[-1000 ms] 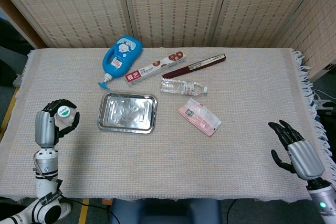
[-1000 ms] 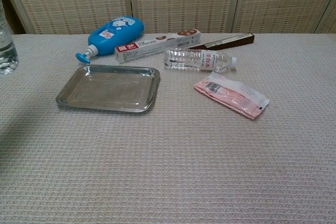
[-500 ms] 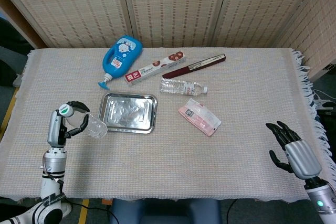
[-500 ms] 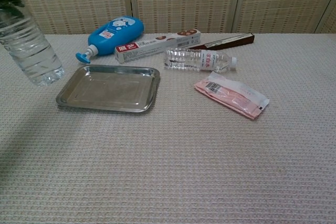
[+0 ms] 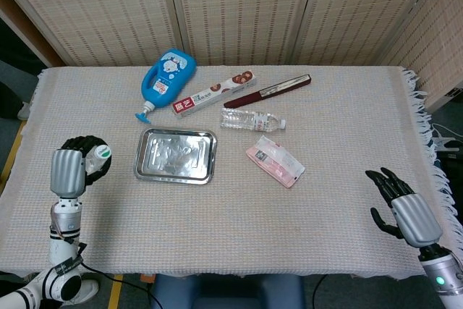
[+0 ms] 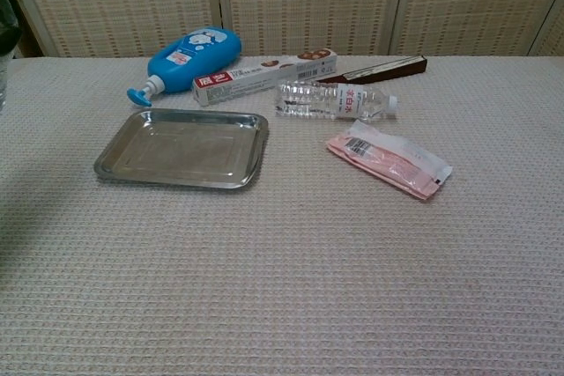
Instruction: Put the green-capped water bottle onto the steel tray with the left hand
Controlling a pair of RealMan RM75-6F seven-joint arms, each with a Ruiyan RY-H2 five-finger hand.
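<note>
My left hand (image 5: 71, 169) grips the green-capped water bottle (image 5: 100, 155) at the table's left edge, left of the steel tray (image 5: 176, 155). Only the green cap and a bit of the neck show past the fingers in the head view. In the chest view just a sliver of the clear bottle (image 6: 3, 41) shows at the far left edge, well away from the steel tray (image 6: 181, 147), and only a bit of the left hand's dark finger is in that frame. The tray holds nothing. My right hand (image 5: 404, 205) hangs open at the table's front right corner, fingers spread.
Behind the tray lie a blue lotion bottle (image 5: 168, 77), a long box (image 5: 215, 93) with cookies pictured on it and a dark slim case (image 5: 268, 90). A white-capped clear bottle (image 5: 252, 119) lies on its side right of the tray, with a pink packet (image 5: 275, 161) in front of it.
Half a second ago the bottle leaned out toward the tray's left edge; now the left hand has drawn it back left, almost out of the chest view. The right hand has barely moved.
</note>
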